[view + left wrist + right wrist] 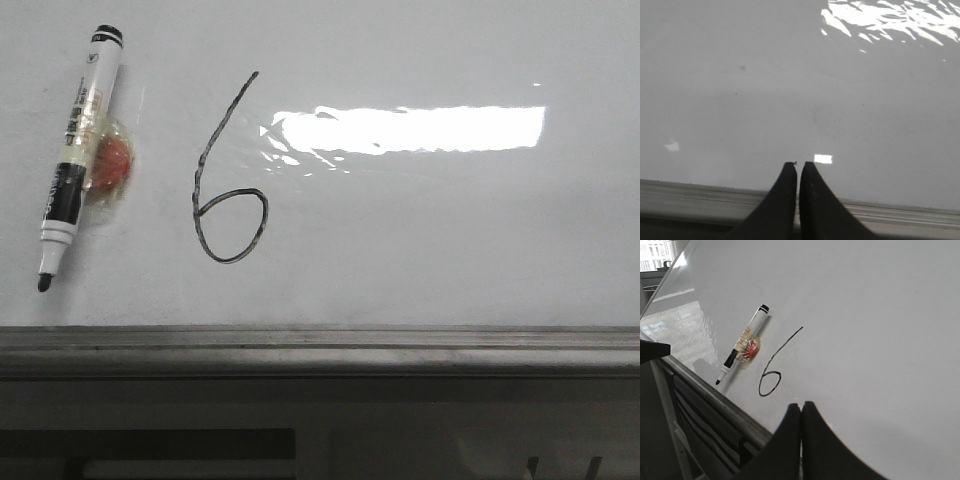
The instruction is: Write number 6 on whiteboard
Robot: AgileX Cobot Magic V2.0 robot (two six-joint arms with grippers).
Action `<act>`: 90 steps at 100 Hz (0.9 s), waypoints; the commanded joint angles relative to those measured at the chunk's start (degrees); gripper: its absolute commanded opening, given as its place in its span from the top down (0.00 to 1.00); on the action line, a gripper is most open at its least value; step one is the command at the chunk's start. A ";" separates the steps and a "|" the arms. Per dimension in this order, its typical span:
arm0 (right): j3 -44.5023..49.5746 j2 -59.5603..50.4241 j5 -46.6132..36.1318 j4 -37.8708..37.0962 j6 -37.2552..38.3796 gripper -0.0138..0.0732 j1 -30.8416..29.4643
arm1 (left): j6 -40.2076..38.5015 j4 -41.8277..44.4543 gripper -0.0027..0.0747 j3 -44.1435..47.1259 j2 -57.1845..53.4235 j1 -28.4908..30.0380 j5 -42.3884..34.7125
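Whiteboard (420, 240) fills the front view, glossy white, with a grey metal frame strip (320, 345) along its near edge. At the far left lies an uncapped black-and-white marker (78, 160), its tip toward the frame and its other end pointing away, leaning slightly to the right. Pressed against the marker's right side is a small red-orange lump wrapped in clear tape or plastic (110, 165); what it is cannot be told. Just to the right of that, well apart from the marker, stands the number 6 (225, 190): a thin black hand-drawn line with a long slanted stem running down into an oval loop at the bottom, clearly less tall than the marker is long. Farther right, a bright rectangular glare patch (410, 128) lies across the board, starting close beside the upper stem. No arm shows in the front view. In the left wrist view the left gripper (799, 167) has its black fingers pressed together with nothing between them, above the board near the frame. In the right wrist view the right gripper (801, 407) is likewise closed on nothing, held near the board with the 6 and the marker beyond its fingertips.
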 commanded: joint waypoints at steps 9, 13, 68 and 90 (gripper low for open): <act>-1.64 0.37 -4.13 -0.67 -0.62 0.92 -0.36 | -0.46 0.08 0.99 0.25 -1.56 0.15 -3.19; -1.64 0.37 -4.13 -0.67 -0.62 0.92 -0.36 | -0.46 0.08 0.99 0.25 -1.56 0.15 -3.19; -1.64 0.37 -4.13 -2.92 -0.62 0.92 -0.98 | -0.46 0.08 0.99 0.25 -1.56 0.15 -3.19; -1.64 0.37 -5.65 -12.83 7.54 0.92 -9.84 | -0.46 0.08 0.99 0.25 -1.56 0.15 -3.19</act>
